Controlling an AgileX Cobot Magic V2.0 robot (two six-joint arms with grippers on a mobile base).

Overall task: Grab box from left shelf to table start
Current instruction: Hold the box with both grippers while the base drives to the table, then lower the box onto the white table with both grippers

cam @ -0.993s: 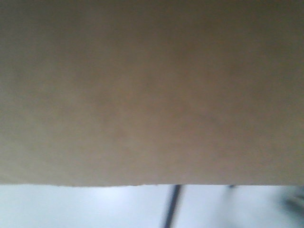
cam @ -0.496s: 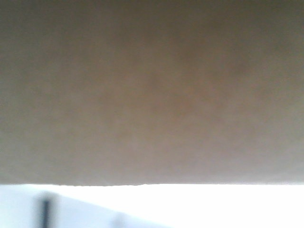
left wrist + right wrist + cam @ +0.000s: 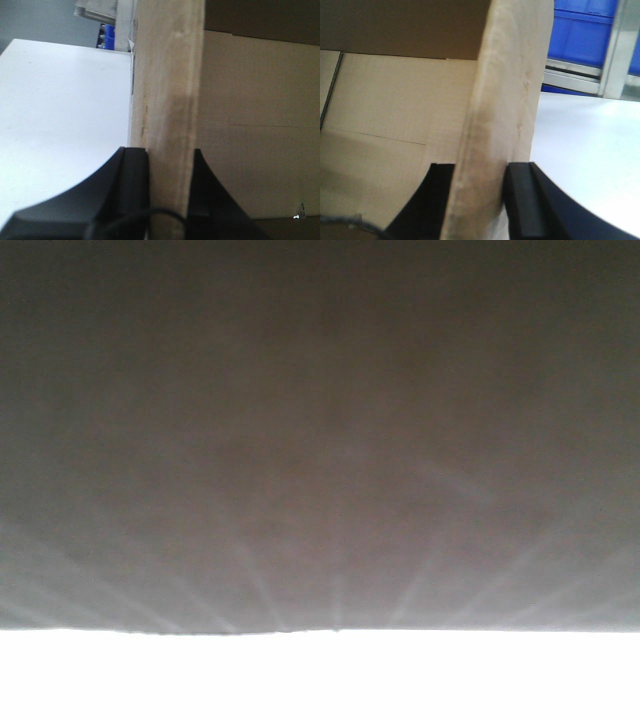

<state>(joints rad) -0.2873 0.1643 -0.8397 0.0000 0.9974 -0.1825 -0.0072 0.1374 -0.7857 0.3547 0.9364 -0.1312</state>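
Left tool (image 3: 170,161) and right tool (image 3: 480,172) each pinch the box (image 3: 320,440), darker in front view than before.

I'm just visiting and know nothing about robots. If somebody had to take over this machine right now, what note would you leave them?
Left gripper: shut on a wall of the box, one finger inside, one outside.
Right gripper: shut on the other side wall in the same way.
Where: the box is next to the white table. The left shelf with the blue bins lies beyond it.
Done: the box looks clear of the shelf.
Left: set it on the table and let go. I cannot tell whether it already rests there.
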